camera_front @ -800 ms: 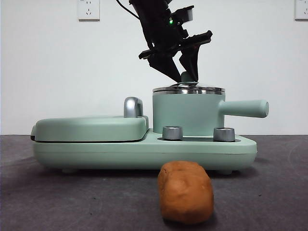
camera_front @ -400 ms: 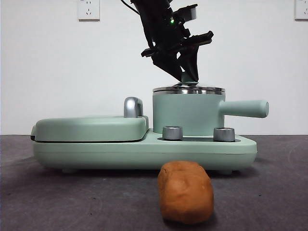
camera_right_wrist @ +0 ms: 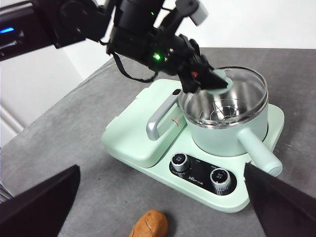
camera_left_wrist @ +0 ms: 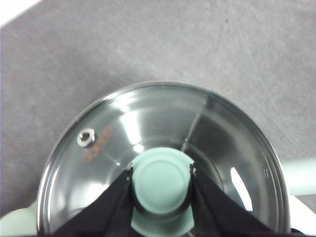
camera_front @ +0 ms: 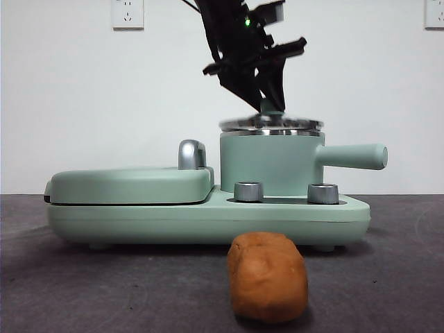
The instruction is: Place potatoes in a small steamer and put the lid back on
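Nearest the front camera, the potato (camera_front: pixel 268 277) lies on the dark grey table (camera_front: pixel 83 291), an orange-brown oblong lump with its end toward the lens; it rests free, just in front of the mint-green cooker base (camera_front: pixel 208 218) and apart from it. In the right wrist view the same potato (camera_right_wrist: pixel 149 224) shows on the table near that camera, between the right gripper's (camera_right_wrist: pixel 163 207) two black jaws, which stand wide apart and hold nothing, well above the table.

Behind the potato, two steel dials (camera_front: pixel 248 191) sit on the front of the base. To their left lies the flat griddle cover (camera_front: pixel 132 184), closed, with its chrome handle (camera_front: pixel 192 154) upright at the inner end.

Further back stands the small steamer (camera_front: pixel 269 164), its straight green handle (camera_front: pixel 354 156) reaching right. The lid (camera_front: pixel 270 124) hangs just above the steamer's steel rim, slightly blurred in the front view. The left gripper (camera_front: pixel 267 104) comes down from above, its jaws clamped on the lid's green knob (camera_left_wrist: pixel 161 180) from both sides; the left wrist view shows the glass dome (camera_left_wrist: pixel 123 133) and steel rim around that knob. In the right wrist view the lid sits nearly level over the steamer's whole top, and a wire rack (camera_right_wrist: pixel 222 114) shows inside the pot
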Controlling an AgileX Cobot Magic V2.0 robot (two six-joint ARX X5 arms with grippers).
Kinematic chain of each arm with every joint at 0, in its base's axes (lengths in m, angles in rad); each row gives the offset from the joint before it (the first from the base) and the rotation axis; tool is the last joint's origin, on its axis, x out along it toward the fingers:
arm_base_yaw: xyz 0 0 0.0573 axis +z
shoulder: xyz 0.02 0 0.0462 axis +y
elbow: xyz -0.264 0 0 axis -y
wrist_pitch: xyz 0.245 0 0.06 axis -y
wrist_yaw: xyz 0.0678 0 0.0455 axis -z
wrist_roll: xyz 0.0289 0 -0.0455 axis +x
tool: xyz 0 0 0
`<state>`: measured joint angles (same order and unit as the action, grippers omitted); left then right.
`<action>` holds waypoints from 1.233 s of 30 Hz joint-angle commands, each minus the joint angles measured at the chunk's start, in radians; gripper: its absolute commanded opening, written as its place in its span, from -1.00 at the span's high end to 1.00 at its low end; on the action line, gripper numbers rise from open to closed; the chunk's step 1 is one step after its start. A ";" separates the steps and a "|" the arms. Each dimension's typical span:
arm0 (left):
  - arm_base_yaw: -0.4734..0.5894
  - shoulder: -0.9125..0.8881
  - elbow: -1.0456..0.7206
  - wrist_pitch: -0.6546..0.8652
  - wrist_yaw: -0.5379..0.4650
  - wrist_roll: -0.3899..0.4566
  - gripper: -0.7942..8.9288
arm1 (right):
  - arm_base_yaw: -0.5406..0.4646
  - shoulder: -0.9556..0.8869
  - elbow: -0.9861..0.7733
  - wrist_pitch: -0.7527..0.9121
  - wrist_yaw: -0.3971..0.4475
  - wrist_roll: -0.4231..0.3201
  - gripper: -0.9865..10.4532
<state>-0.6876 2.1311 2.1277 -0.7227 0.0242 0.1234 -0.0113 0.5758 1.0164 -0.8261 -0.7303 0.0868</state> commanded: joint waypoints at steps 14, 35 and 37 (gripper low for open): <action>0.057 -0.133 0.078 -0.113 -0.003 0.003 0.81 | 0.048 0.111 0.018 -0.133 0.085 0.051 -0.08; 0.292 -0.229 0.078 -0.178 -0.003 -0.012 0.81 | 0.695 0.597 0.018 -0.024 0.586 0.389 -0.08; 0.309 -0.229 0.078 -0.177 -0.003 -0.012 0.81 | 0.737 0.654 0.018 -0.006 0.599 0.407 -0.08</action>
<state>-0.3801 1.9121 2.1651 -0.9234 0.0231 0.1154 0.7036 1.1999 1.0168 -0.8410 -0.1410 0.4519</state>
